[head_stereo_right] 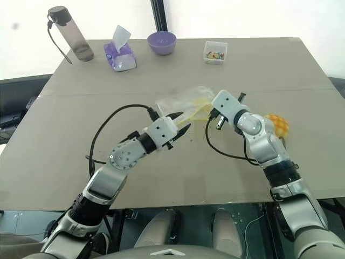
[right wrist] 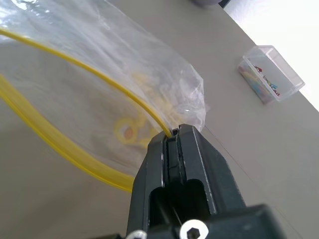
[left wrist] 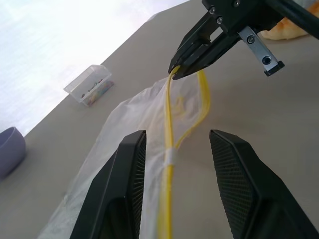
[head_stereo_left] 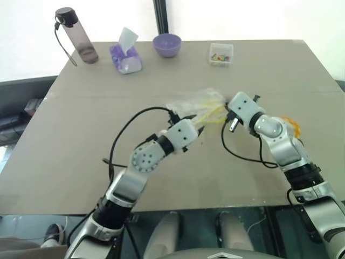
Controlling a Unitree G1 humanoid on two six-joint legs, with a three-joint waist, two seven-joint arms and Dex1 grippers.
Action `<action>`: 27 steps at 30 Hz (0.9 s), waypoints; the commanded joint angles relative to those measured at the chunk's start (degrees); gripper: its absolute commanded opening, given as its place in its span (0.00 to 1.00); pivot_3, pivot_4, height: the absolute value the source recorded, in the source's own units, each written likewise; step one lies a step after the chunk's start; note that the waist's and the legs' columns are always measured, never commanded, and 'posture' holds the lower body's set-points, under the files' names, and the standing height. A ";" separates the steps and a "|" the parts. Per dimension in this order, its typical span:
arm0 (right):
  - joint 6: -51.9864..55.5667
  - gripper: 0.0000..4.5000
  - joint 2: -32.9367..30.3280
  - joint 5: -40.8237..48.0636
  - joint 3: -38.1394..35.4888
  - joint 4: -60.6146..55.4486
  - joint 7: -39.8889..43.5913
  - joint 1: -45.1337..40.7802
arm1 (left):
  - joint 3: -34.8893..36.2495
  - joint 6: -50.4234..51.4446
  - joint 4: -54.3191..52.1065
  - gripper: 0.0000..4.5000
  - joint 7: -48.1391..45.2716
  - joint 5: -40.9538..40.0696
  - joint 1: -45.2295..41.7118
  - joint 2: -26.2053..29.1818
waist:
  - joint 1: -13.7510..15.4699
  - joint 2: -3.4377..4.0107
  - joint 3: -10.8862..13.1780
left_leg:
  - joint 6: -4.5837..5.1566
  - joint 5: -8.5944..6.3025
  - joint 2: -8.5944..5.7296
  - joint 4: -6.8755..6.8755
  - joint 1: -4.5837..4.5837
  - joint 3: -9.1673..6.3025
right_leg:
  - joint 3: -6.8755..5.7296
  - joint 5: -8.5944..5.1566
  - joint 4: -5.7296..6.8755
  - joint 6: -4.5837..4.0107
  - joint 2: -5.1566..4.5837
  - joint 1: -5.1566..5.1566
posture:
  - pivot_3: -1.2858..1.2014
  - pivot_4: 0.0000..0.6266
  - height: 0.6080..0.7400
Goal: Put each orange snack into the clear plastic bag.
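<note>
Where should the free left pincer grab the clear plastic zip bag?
Grip the loose yellow zip strip of the clear plastic zip bag, between the open left pincer fingers. Come straight ahead: the shut right pincer already pinches the opposite lip.

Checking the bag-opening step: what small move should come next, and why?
Probably the left gripper should close on the yellow strip. The right gripper already pinches one lip of the bag, and the left fingers stand open on either side of the other lip. The snack still lies outside.
</note>
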 commanded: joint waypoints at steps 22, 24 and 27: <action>-0.85 0.00 0.81 -0.20 -0.23 -1.41 -0.80 -1.16 | 1.52 1.29 2.74 0.34 2.89 8.91 0.10 -0.30 | 0.05 0.00 0.00 | 0.00 0.00 0.00 0.00 0.00 -0.02 | -0.01 0.00 0.01 0.00 0.00 0.00 | 0.52 0.24 1.00; -1.00 0.00 0.85 -0.17 -0.19 -1.29 -0.75 -1.27 | 1.45 1.18 3.97 0.15 3.02 9.19 -0.69 -0.54 | 0.07 0.00 0.00 | 0.00 0.00 0.00 0.00 0.00 -0.02 | -0.01 0.00 0.01 0.00 0.00 0.00 | 0.52 0.24 1.00; -0.92 0.00 0.95 0.10 -0.38 -1.41 -0.63 -1.37 | 1.48 0.68 5.19 0.02 3.26 9.59 -1.35 -0.75 | 0.07 0.00 0.00 | 0.00 0.00 -0.01 0.01 0.00 -0.03 | -0.01 0.00 0.02 0.00 0.00 0.00 | 0.52 0.24 1.00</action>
